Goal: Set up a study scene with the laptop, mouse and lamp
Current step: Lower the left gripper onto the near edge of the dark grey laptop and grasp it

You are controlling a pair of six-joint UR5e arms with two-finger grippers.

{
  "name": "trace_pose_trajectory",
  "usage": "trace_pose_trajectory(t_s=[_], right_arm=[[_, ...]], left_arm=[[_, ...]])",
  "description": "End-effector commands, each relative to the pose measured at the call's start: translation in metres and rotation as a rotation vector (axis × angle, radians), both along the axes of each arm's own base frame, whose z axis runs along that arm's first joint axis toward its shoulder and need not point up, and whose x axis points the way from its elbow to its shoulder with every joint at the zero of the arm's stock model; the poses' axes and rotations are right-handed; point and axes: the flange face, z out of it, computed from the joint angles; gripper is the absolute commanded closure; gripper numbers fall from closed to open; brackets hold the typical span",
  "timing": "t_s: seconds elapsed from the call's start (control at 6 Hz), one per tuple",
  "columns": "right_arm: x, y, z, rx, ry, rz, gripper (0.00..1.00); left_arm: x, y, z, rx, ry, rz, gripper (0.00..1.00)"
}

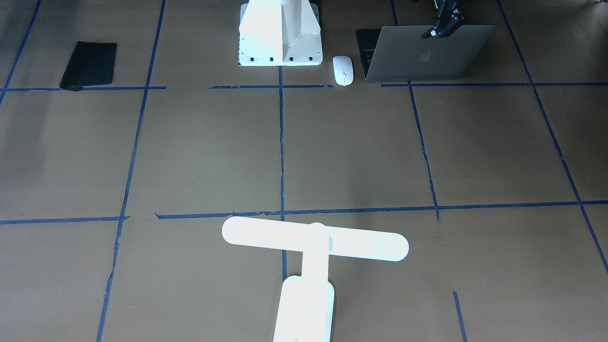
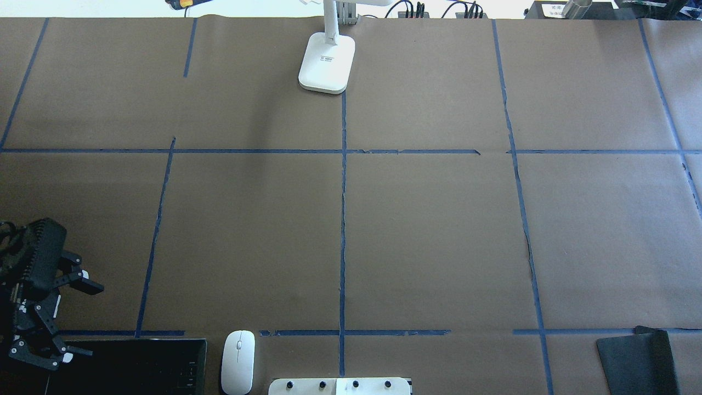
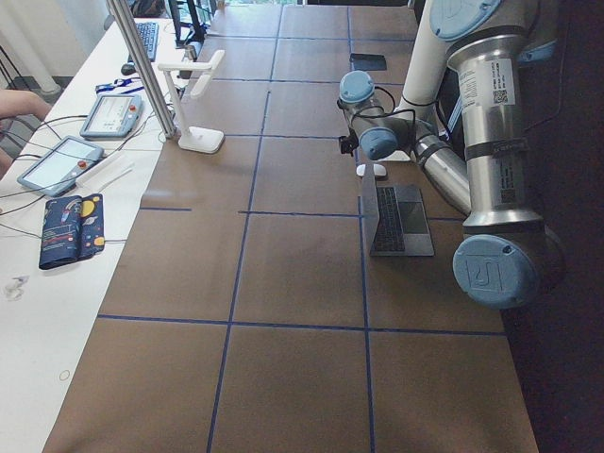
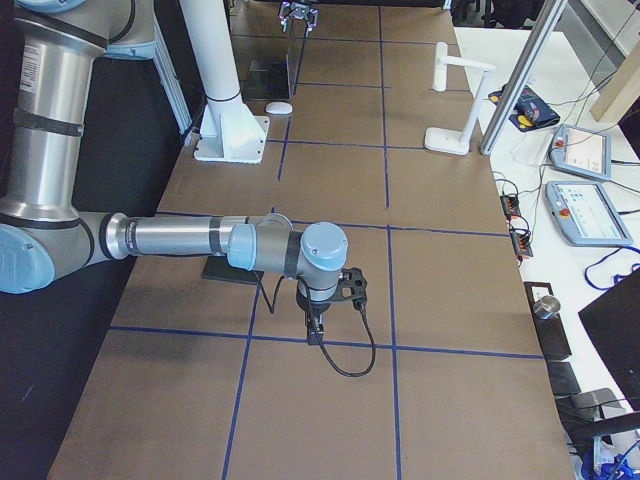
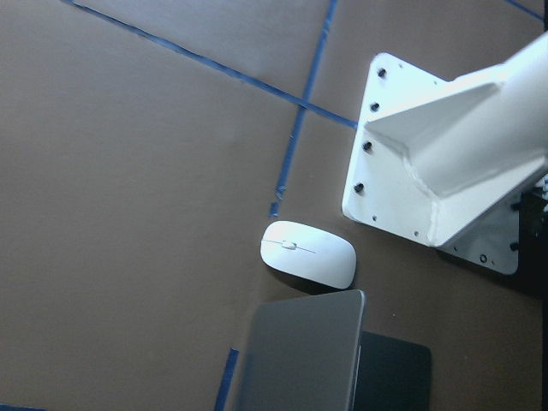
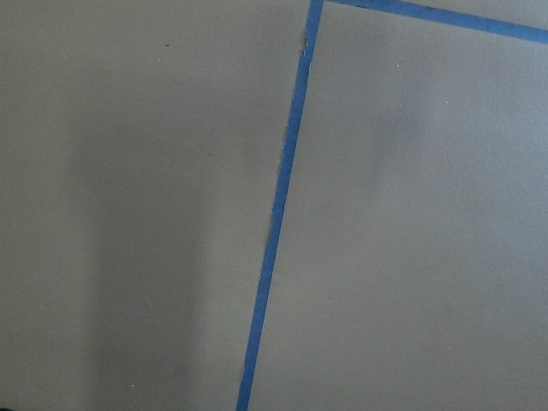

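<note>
Brown paper marked with a blue tape grid covers the table (image 1: 190, 152). A white pedestal (image 1: 280, 33) stands bolted at the robot's edge, a flat black pad (image 1: 88, 64) lies on the robot's right, and tablets and a patterned pouch (image 3: 71, 229) sit on the side bench. The laptop (image 1: 427, 57) stands open at the robot's edge on its left. Its hinge runs along the table, the logo side of the lid faces the far side, and the keys are toward the robot. The mouse (image 1: 343, 70) lies just beside it, between laptop and pedestal, with its long axis pointing across the table. The lamp (image 1: 313, 242) stands well apart at the far edge near the centre line, stem upright, its bar head lying along the table's length. The left gripper (image 1: 444, 26) hangs over the lid's top edge with its jaws spread, holding nothing. The right arm reaches out level over the table beyond the pad, wrist bent down, and the right gripper (image 4: 313, 330) points at bare paper near a tape line. Its jaws are apart.
</note>
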Motion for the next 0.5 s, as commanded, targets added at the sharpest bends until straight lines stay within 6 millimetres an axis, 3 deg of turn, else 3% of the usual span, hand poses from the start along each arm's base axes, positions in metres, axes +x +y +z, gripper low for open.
trace_pose_trajectory(t_s=[0.0,0.33], right_arm=[[0.000,-0.001,0.000,0.000,-0.001,0.001,0.00],[0.000,-0.001,0.000,0.000,-0.001,0.001,0.00]], left_arm=[[0.006,0.014,0.011,0.026,-0.050,-0.003,0.01],[0.014,0.022,0.025,0.036,-0.095,0.006,0.02]])
